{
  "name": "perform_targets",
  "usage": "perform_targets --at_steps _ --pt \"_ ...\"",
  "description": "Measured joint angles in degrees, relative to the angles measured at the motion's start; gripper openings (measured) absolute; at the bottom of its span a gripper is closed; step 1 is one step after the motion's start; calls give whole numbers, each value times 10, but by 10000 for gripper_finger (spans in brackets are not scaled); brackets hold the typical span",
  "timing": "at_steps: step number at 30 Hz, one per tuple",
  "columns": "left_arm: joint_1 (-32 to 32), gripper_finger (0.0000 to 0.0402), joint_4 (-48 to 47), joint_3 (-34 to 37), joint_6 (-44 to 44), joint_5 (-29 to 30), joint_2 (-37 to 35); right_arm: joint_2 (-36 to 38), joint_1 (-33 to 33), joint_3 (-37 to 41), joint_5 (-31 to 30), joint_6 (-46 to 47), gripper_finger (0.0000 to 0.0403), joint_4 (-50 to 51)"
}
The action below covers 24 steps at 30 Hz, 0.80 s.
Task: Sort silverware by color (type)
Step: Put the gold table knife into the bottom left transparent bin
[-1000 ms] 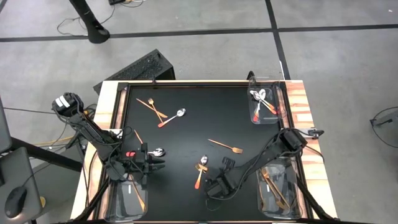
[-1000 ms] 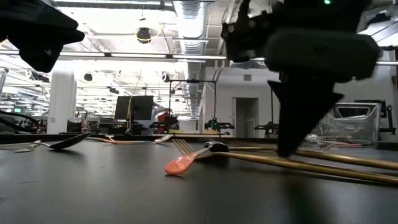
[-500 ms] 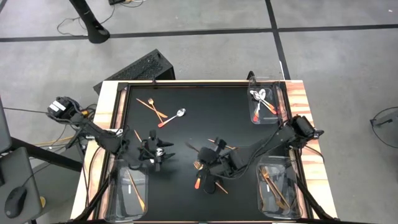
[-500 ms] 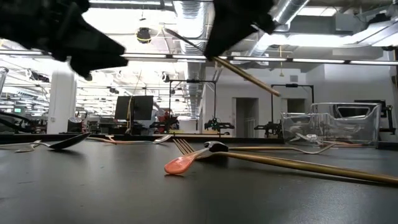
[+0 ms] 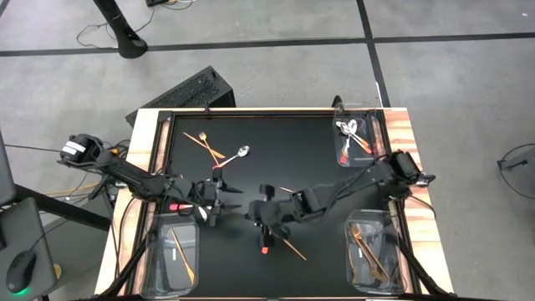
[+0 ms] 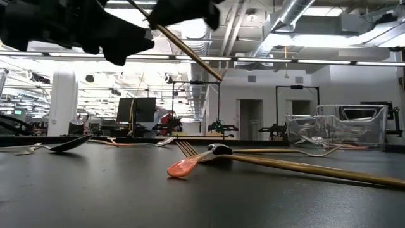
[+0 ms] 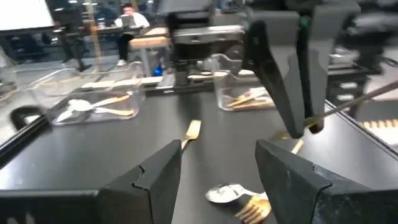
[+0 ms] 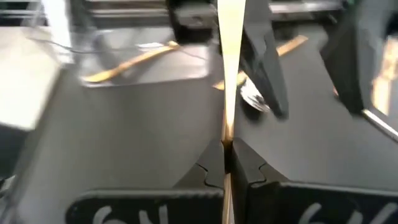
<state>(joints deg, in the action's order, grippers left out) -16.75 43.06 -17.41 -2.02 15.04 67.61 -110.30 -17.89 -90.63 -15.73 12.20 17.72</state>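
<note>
Sorting partway done. Far right bin (image 5: 358, 142) holds silver pieces; near right bin (image 5: 370, 251) and near left bin (image 5: 174, 261) hold gold ones. Loose on the desk (image 5: 301, 146): crossed gold sticks (image 5: 205, 144), a red-handled spoon (image 5: 231, 157), another spoon (image 5: 266, 242), a stick (image 5: 290, 247).

Right gripper (image 5: 253, 213), mid-desk, fingers clamped on a gold stick (image 8: 229, 68). Left gripper (image 5: 224, 197), just beside it, fingers apart, empty.

Desk top is matte black with a wood border. Room: grey taped floor, open workshop.

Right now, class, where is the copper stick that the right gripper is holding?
In the high view the copper stick hangs above the mat's middle, pinched in the right gripper, beside the red-handled spoon and close to the open left gripper.
</note>
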Motion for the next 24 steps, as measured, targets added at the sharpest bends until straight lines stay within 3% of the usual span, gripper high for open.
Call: perform_targets --at_steps 4,7,12,17,21,24 --pt "5 193 -1 0 -20 -49 0 -2 31 3 69 -38 11 -10" --pt "4 193 -10 1 -29 -58 0 4 53 52 136 -68 11 -71" --pt "3 193 -21 0 -29 -62 0 38 92 212 285 -52 10 -345" --pt "4 193 -16 0 -43 -73 0 40 124 314 336 -12 10 -550" --pt "26 193 4 0 -39 -83 0 31 132 320 347 -14 10 -572" --pt "50 193 13 0 -28 -128 0 31 131 319 349 -33 10 -574"
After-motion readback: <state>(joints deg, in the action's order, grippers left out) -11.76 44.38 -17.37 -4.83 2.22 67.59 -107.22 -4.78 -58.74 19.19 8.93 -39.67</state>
